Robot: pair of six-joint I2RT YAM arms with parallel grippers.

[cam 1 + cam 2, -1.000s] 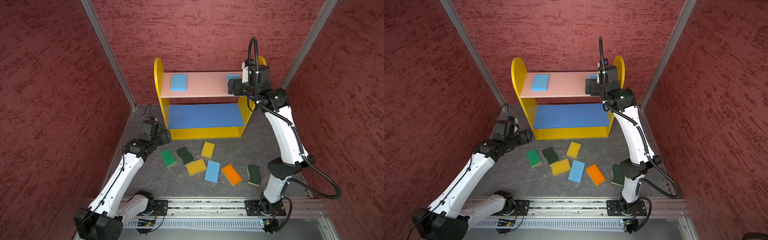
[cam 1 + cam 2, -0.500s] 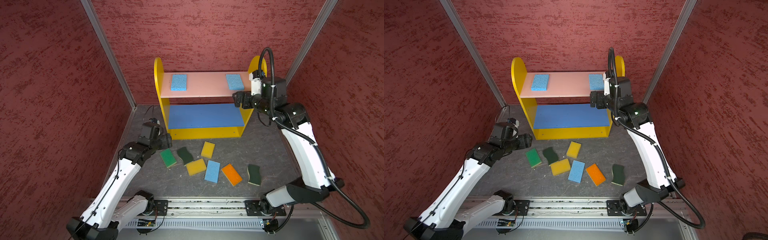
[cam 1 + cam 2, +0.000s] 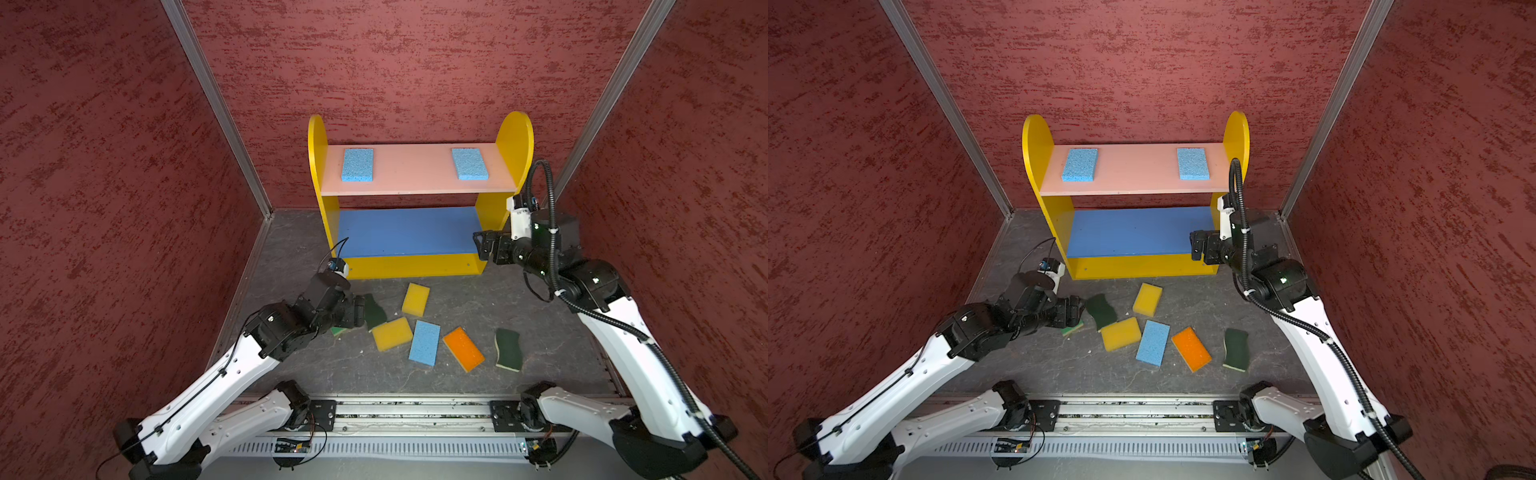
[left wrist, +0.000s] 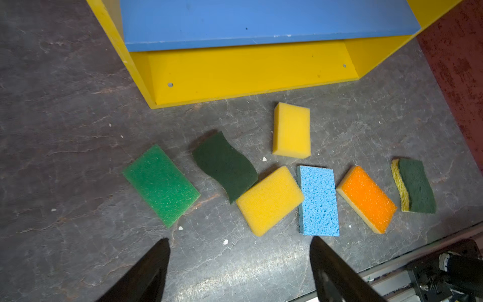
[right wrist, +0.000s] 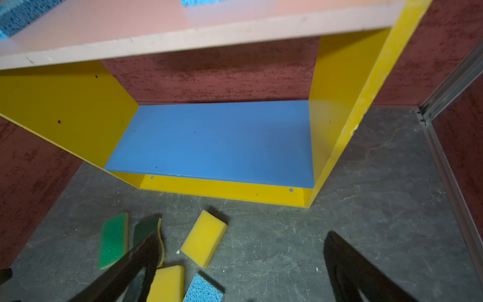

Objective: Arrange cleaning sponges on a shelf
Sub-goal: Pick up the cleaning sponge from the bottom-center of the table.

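Both grippers empty near a scatter of loose sponges [image 3: 424, 343].
The left gripper [image 4: 239, 243] hovers, fingers spread, the bright green sponge [image 4: 160, 184] just ahead of one fingertip (not between them); the right gripper [image 5: 241, 238], jaws wide, hangs beside the blue board [image 3: 407, 230] of the shelf [image 3: 318, 166]. Two light blue sponges [image 3: 357, 164] sit apart on the pink top board [image 3: 415, 174]. Dark grey floor [image 3: 291, 249], red textured walls [image 3: 374, 62].

- Grey surface [image 3: 291, 249] is carrying scattered white crumbs [image 4: 264, 158].
- Red textured walls [image 3: 395, 62] are enclosing it, metal posts [image 3: 215, 104] standing at corners.
- A rail [image 3: 415, 411] is running along its front.
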